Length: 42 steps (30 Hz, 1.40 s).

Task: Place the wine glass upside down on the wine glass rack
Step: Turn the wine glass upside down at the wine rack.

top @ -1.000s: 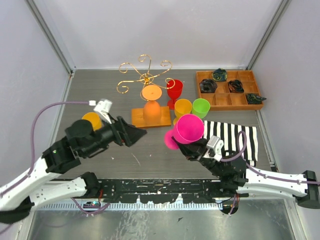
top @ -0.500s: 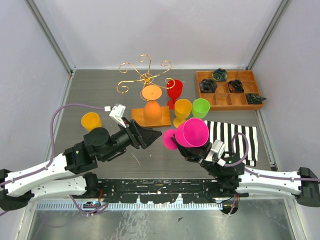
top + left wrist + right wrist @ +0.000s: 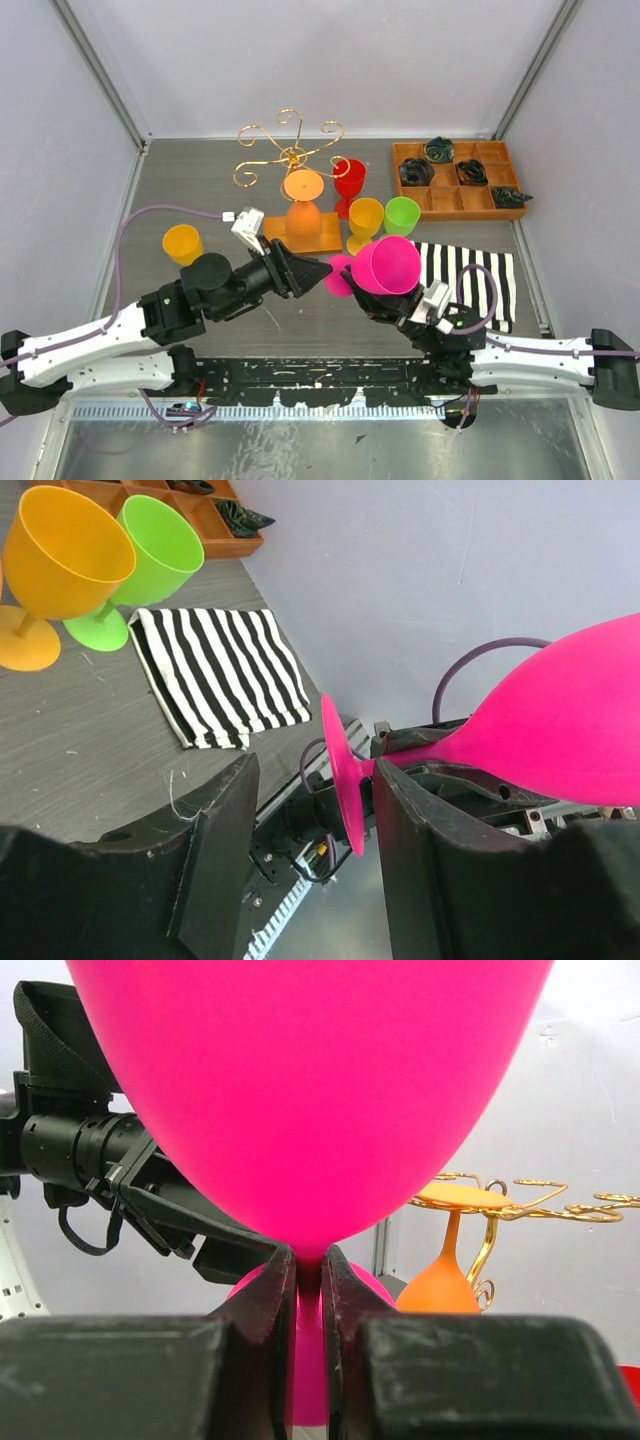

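The top external camera looked down from high above and behind both arm bases, taking in the whole table [image 3: 200,180]. The left wrist camera sat just behind the left gripper [image 3: 320,772], facing across toward the striped cloth [image 3: 220,675], the pink wine glass [image 3: 560,730] close in front. The right wrist camera, behind the right gripper [image 3: 308,1260], faced that glass's bowl at very short range, the wine glass rack [image 3: 530,1188] beyond. All three shared the glass; the overhead also shared the cloth and rack

Right gripper [image 3: 309,1290] pinches the pink wine glass [image 3: 300,1090] by its stem; behind, the rack [image 3: 487,1250] holds an orange glass [image 3: 446,1282].
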Available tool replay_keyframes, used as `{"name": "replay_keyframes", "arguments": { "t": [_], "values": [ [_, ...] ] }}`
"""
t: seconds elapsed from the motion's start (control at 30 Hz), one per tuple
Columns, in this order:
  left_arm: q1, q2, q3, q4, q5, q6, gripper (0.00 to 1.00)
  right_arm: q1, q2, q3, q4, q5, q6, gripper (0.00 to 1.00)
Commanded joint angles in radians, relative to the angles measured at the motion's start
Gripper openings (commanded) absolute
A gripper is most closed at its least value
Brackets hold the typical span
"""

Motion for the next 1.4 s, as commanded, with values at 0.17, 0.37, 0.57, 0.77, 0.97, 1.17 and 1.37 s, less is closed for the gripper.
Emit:
{"name": "replay_keyframes", "arguments": {
  "t": [0.17,0.37,0.57,0.77,0.97,1.17,1.37],
  "values": [
    [-0.019,0.075,0.054,0.054,0.048,-0.012,0.42,-0.001,0.036,0.041,0.115,-0.013,-0.011,0.01],
    [-0.024,0.067,0.042,0.059,0.03,-0.016,0.2,-0.001,0.035,0.039,0.098,-0.014,-0.005,0.01],
    [-0.025,0.055,0.04,0.043,0.008,-0.01,0.0,0.0,0.041,0.043,0.066,-0.013,0.01,0.01],
    [-0.024,0.044,0.047,0.014,-0.008,0.005,0.0,-0.001,0.016,0.05,-0.007,-0.011,0.035,0.25],
    [-0.024,0.031,0.08,-0.046,-0.049,0.057,0.0,-0.001,-0.021,0.047,-0.086,0.014,0.039,0.4],
    [-0.024,0.016,0.12,-0.09,-0.054,0.104,0.0,-0.001,-0.05,0.036,-0.167,0.032,0.073,0.49],
    [-0.024,-0.014,0.185,-0.226,-0.141,0.166,0.0,-0.001,-0.109,0.016,-0.277,0.1,0.154,0.5]
  ]
}}
